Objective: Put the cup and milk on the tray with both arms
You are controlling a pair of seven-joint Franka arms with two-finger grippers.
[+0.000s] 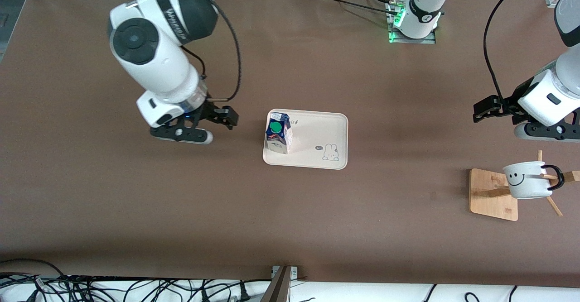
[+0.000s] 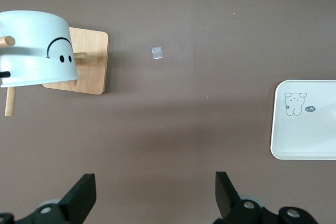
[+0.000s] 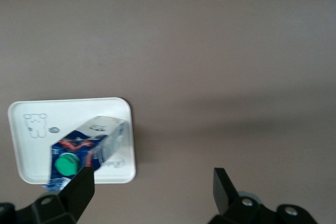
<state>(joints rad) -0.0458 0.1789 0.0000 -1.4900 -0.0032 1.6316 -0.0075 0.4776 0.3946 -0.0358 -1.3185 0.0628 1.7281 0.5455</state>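
Standing upright on the tray (image 1: pixel 317 132), at its end toward the right arm, is the milk (image 1: pixel 278 133): gable-top carton, dark blue and white, green cap uppermost. Judged placed; this half of the task reads as done.

Tray: cream, rimmed, rabbit drawing at the end toward the left arm; sits mid-desk (image 1: pixel 290 220), with bare floor left beside the carton for a second item.

Right pincer (image 1: pixel 216 120): fingers spread wide, holding nothing, over bare desk just beside the tray's carton end. In the right wrist view the carton shows apart from the fingers (image 3: pixel 79 190), not between them.

Cup (image 1: pixel 528 179): white mug with smiley face and black handle, hung on a peg of the wooden rack (image 1: pixel 494 193) near the left arm's end of the desk, nearer the front camera than the tray. Not yet on the tray.

Left pincer (image 1: pixel 494 109): fingers wide apart, empty, over bare desk near the rack, clear of the cup.

Step in hand, as judged: fetching the cup. Next move calls for the left pincer to come over the mug, close on its rim or wall, lift it off the peg without tipping the rack, and carry it to the free part of the tray.
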